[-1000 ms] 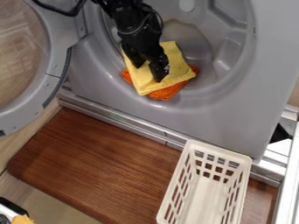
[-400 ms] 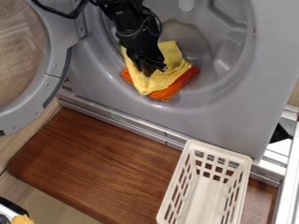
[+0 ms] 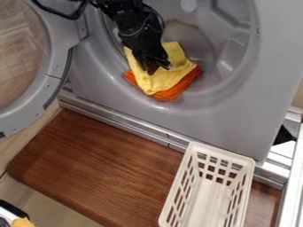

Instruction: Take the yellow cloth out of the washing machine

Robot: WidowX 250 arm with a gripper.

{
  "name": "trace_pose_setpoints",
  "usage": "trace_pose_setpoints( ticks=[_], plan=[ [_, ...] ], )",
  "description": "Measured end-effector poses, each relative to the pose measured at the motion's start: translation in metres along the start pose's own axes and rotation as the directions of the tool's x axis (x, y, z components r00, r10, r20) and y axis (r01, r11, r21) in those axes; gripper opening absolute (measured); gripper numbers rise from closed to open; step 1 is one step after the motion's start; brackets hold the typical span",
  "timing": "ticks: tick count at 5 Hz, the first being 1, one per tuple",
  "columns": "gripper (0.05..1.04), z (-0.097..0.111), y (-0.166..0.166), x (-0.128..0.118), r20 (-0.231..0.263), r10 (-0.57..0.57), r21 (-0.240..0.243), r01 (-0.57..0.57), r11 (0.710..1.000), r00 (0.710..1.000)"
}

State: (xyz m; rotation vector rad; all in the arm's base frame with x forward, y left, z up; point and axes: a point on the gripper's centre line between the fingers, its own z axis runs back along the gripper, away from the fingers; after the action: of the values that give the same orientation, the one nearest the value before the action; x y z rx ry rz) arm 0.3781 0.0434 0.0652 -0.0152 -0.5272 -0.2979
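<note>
My gripper (image 3: 155, 69) hangs down from the upper left into the opening of the washing machine (image 3: 207, 113). It is shut on the yellow cloth (image 3: 160, 82), pinching it near the middle; the fingertips partly cover the fabric there. The yellow cloth is creased around the grip and lies over an orange cloth (image 3: 177, 90), whose lower right side and left corner stick out from under it. Both cloths rest at the lower left of the round opening.
The machine's round door (image 3: 54, 77) stands wide at the left. Below the machine is a brown wooden board (image 3: 100, 166), with a white slatted basket (image 3: 233, 156) on its right part. A metal rail (image 3: 136, 125) runs between machine and board.
The gripper's spread fingers have come together on the yellow cloth, and the gripper has stayed at about the same height. The cloth has bunched and its lower edge has shifted a little.
</note>
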Motion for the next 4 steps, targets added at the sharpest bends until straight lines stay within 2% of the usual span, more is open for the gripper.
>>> trace_pose_setpoints(
  ticks=[2,3,4],
  plan=[
    [0.051,0.028,0.005,0.030,0.154,0.009,-0.019,-0.006,1.000,0.988],
    [0.051,0.042,-0.002,0.033,0.194,-0.019,-0.036,0.026,0.999,0.981],
    [0.051,0.061,-0.017,0.020,0.209,-0.041,-0.058,0.055,0.997,0.977]
  ],
)
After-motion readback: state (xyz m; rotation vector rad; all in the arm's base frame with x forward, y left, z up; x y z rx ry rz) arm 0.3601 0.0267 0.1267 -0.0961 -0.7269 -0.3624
